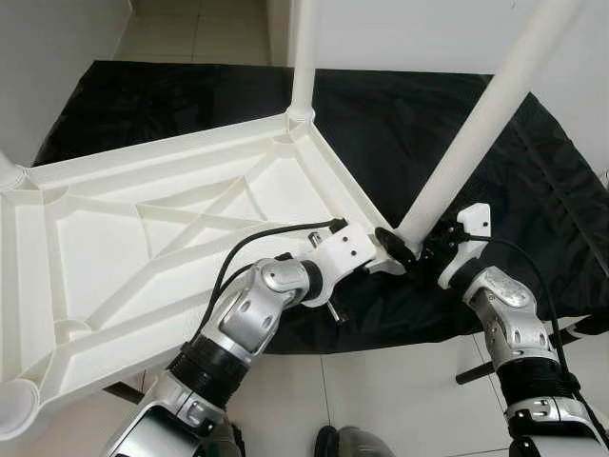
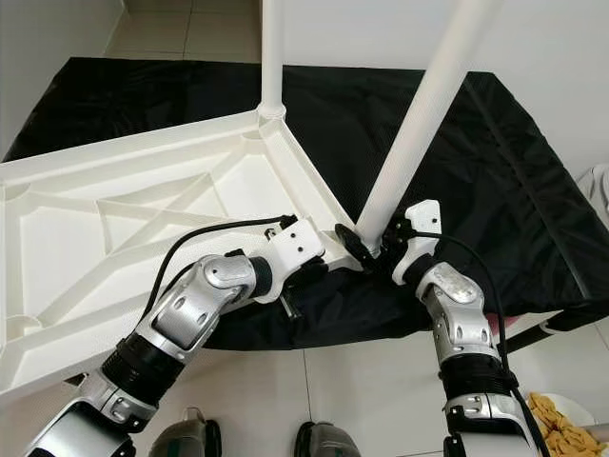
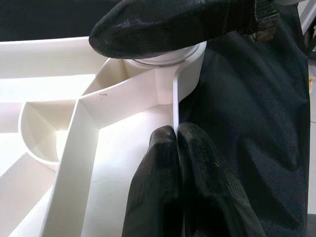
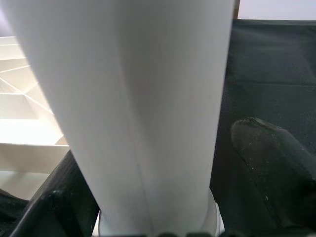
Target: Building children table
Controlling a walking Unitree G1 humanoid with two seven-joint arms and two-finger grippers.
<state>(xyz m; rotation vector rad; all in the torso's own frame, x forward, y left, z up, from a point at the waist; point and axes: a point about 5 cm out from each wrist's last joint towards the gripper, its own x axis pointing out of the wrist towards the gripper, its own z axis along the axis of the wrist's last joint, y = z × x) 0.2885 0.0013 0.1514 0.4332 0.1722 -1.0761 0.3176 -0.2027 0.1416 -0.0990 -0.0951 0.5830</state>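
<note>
White plastic tabletop (image 1: 143, 248) upside down on black cloth (image 1: 457, 124), one leg (image 1: 303, 57) upright in far corner socket. Second leg (image 1: 485, 124) slanted, long axis leaning up and away rightward, foot at near corner socket (image 3: 168, 52). Right gripper (image 1: 423, 249) jaws open round that leg's base; left gripper (image 1: 385, 255) jaws pinched shut on tabletop rim beside socket.

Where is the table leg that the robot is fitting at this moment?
In the left eye view the tilted white leg stands right of centre, its foot at the upturned tabletop's near right corner, between the left gripper and right gripper.
</note>
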